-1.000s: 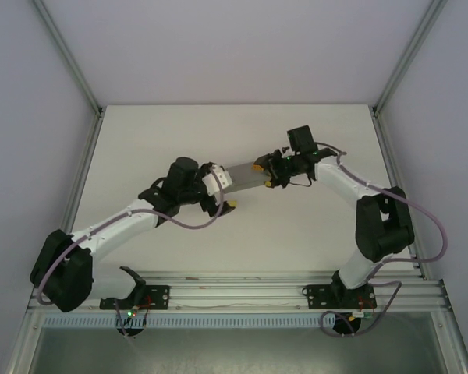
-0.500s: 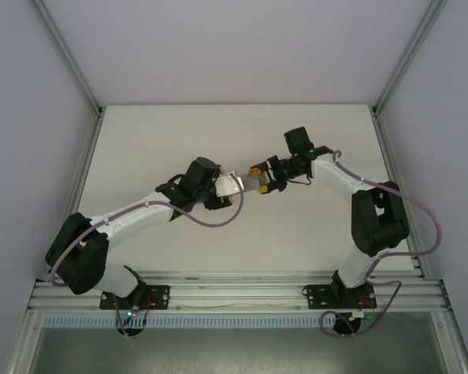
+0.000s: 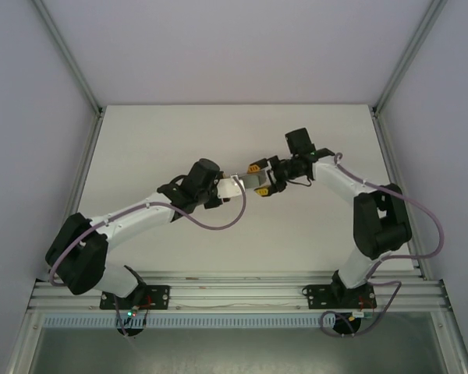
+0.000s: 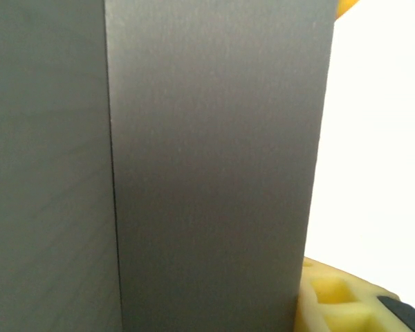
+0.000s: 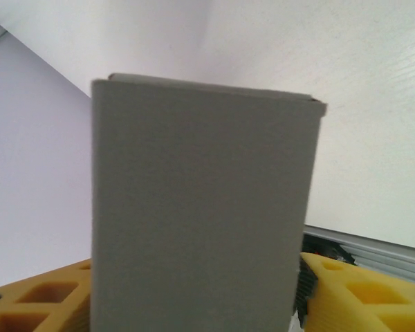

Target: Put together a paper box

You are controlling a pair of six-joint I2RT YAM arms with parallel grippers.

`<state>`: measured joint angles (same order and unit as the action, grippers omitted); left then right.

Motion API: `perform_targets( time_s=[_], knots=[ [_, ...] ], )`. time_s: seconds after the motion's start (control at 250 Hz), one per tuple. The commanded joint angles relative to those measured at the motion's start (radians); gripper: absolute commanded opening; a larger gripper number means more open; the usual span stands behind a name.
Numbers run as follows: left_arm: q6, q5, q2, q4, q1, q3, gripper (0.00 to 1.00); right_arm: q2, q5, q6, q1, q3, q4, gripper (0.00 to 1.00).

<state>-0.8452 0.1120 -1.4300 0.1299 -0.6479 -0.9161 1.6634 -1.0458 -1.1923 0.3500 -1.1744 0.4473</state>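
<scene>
The paper box (image 3: 250, 181), a small box of plain grey card, hangs above the middle of the table between my two grippers. My left gripper (image 3: 236, 186) comes in from the left and is shut on the box's left end. In the left wrist view the box (image 4: 214, 173) is very close, with one yellow finger (image 4: 342, 301) against its right edge. My right gripper (image 3: 260, 178) is at the other end of the box. In the right wrist view the box (image 5: 200, 200) stands between the yellow fingers (image 5: 363, 297), which are open, with a thin gap at the right pad.
The white table (image 3: 179, 140) lies under both arms. Aluminium frame posts (image 3: 398, 70) and pale side walls close it in at left, right and back. A metal rail (image 3: 234, 292) with the arm bases runs along the near edge.
My left arm has reached right to the box and its jaws have closed on it. My right gripper's jaws have widened around the box's other end.
</scene>
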Motion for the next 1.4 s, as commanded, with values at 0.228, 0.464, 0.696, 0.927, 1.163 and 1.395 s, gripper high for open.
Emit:
perform_targets(
  time_s=[0.228,0.464,0.696,0.927,1.163,1.395],
  knots=[
    [-0.039,0.133,-0.011,0.311,0.024,-0.119,0.41,-0.259,0.758,0.711,-0.077,-0.075,0.189,1.00],
    [-0.010,0.275,-0.132,0.515,0.041,-0.224,0.41,-0.541,0.786,1.054,-0.079,0.216,-0.204,1.00],
    [0.032,0.237,-0.253,0.597,0.043,-0.306,0.41,-0.484,0.443,1.371,-0.030,0.164,0.010,0.97],
    [0.034,0.231,-0.350,0.672,0.043,-0.415,0.42,-0.348,0.478,1.504,0.076,0.136,0.079,0.78],
    [0.037,0.229,-0.416,0.714,0.042,-0.486,0.43,-0.256,0.483,1.506,0.103,0.101,0.029,0.61],
    [0.054,0.222,-0.434,0.708,0.043,-0.503,0.43,-0.189,0.482,1.470,0.113,0.055,0.012,0.21]
  ],
)
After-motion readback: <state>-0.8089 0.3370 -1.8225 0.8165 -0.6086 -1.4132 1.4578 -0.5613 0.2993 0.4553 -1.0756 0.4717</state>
